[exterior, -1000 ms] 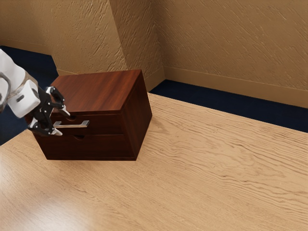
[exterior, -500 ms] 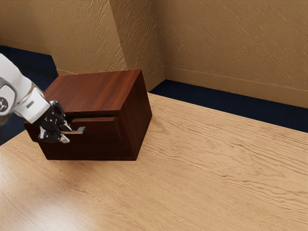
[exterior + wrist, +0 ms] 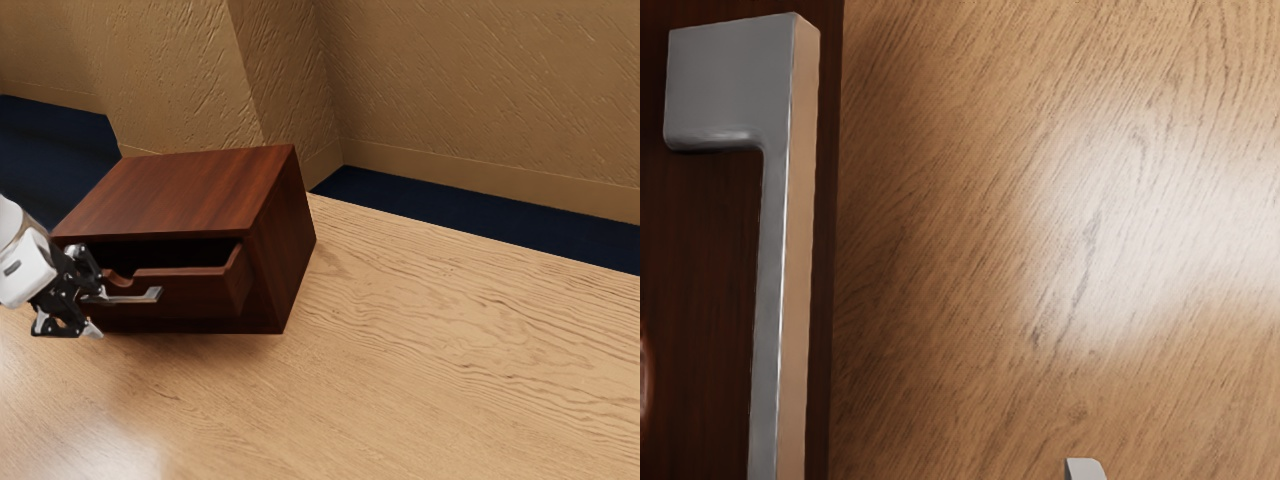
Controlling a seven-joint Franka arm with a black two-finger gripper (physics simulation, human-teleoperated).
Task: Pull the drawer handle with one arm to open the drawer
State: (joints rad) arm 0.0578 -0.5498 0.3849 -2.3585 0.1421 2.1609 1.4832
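Note:
A dark wooden cabinet [image 3: 200, 190] stands on the table at the exterior view's left. Its upper drawer [image 3: 190, 288] is pulled partway out, with a dark gap showing above the drawer front. A silver bar handle [image 3: 135, 295] sticks out from that front. My gripper [image 3: 86, 293] is at the handle's outer end with its fingers spread apart, open. In the wrist view the handle [image 3: 780, 250] runs along the dark drawer front [image 3: 695, 320], close to the hand, and one fingertip [image 3: 1083, 468] shows over the table.
The light wooden table [image 3: 430, 360] stretches wide toward the exterior view's right. Textured tan walls [image 3: 450, 80] and a dark blue floor [image 3: 480, 215] lie behind it. The cabinet sits near the table's back left edge.
The drawer has slid out from shut to partway open as my hand moved toward the exterior view's lower left. The fingers closed on the handle half a second ago and now stand spread.

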